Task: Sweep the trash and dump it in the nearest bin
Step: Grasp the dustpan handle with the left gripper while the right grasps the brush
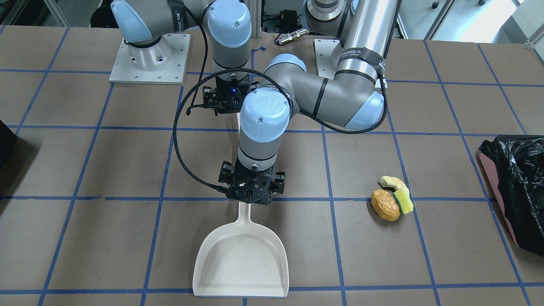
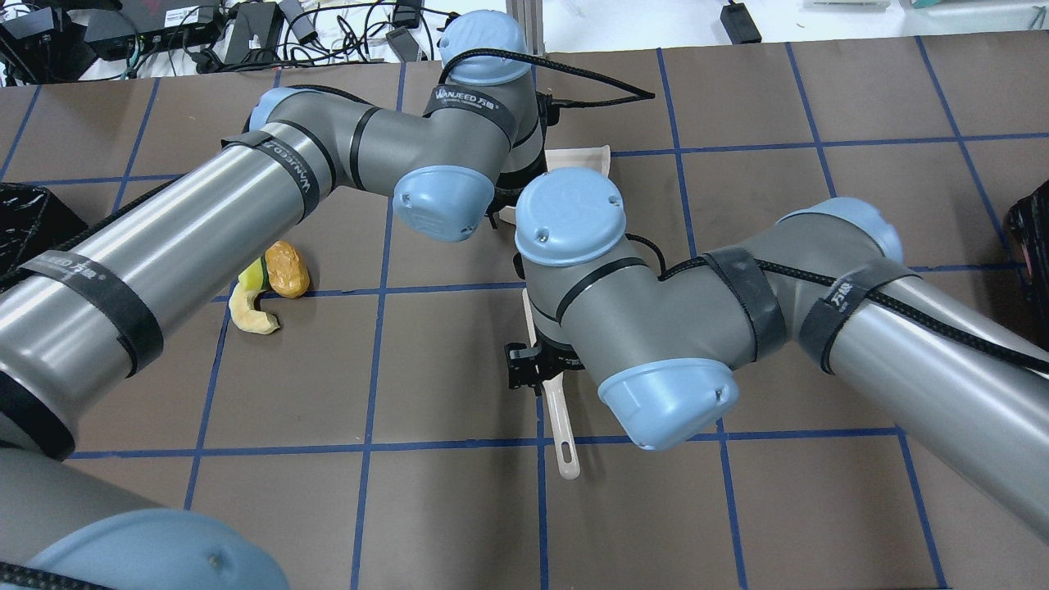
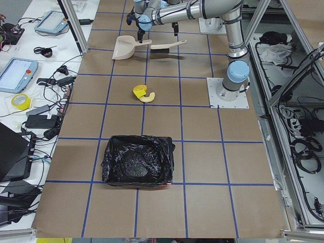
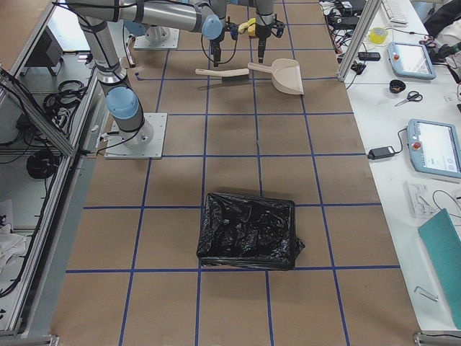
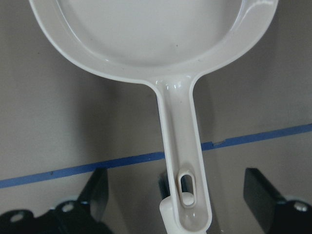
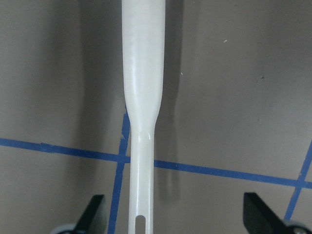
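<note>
The trash lies in one cluster: an orange-brown lump (image 1: 385, 205), a pale yellow peel (image 1: 393, 182) and a green-and-yellow sponge chunk (image 1: 403, 202), also in the overhead view (image 2: 283, 270). The pink-sided bin (image 1: 516, 170) with its black bag stands beyond the cluster. My left gripper (image 5: 178, 195) is open, jaws well above the cream dustpan's handle (image 5: 183, 146), without touching it. The dustpan (image 1: 242, 259) lies flat on the table. My right gripper (image 6: 178, 214) is open high above the white brush handle (image 6: 141, 122).
An all-black object (image 4: 248, 231) sits at the table's other end, also at the front-facing view's left edge (image 1: 5, 144). The two wrists are close together mid-table. Blue tape lines grid the brown table (image 1: 106, 161).
</note>
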You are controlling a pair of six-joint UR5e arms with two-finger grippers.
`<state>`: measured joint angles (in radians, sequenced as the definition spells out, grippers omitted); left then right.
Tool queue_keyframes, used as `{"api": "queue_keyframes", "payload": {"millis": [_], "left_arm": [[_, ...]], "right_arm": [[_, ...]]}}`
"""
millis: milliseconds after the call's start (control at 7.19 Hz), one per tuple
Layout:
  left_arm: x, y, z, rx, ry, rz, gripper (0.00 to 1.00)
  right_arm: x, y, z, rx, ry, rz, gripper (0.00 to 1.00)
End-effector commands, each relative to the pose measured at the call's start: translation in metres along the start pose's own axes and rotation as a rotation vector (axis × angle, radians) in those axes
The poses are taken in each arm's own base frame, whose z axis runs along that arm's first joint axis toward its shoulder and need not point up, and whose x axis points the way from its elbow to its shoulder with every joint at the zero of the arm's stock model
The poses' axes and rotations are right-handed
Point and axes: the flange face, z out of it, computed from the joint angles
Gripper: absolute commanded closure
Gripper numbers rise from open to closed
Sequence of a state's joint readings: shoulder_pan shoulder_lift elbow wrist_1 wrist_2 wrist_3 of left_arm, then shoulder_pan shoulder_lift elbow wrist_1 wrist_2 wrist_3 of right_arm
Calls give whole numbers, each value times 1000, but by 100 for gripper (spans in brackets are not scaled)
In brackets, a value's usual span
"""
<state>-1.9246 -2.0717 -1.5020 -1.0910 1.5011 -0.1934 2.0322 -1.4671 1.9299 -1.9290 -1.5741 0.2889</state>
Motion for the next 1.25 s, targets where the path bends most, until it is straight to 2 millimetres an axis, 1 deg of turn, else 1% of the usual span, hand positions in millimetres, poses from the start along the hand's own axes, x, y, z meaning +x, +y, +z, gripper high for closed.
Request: {"api": "queue_keyframes", "payload": {"millis": [0,139,278,417,556,695,834,973,1112], "left_arm": [[13,2,29,-40,-3,10,1],[17,5,34,-51,-4,14,2],[17,6,38,-66,-7,14,11],[17,6,38,-71,-7,14,16],[16,8,40,-82,-12,13,34],[16,10,42,-104,-15,10,83],[15,11,43,-111,-17,8,100],[15,12,42,-126,-22,5,100],[14,11,37,-115,-21,5,100]], "right_arm": [[-2,-14,29,-15,35,-15,6],[-2,-13,43,-5,33,-16,7],[-1,-10,56,16,27,-31,7],[-2,-12,63,12,25,-24,6],[-5,-10,65,6,18,-27,6],[-12,-5,68,0,20,-44,6],[-16,-2,68,-2,20,-48,6],[-18,-1,68,-1,17,-50,8],[-29,8,74,-11,25,-65,12]]}}
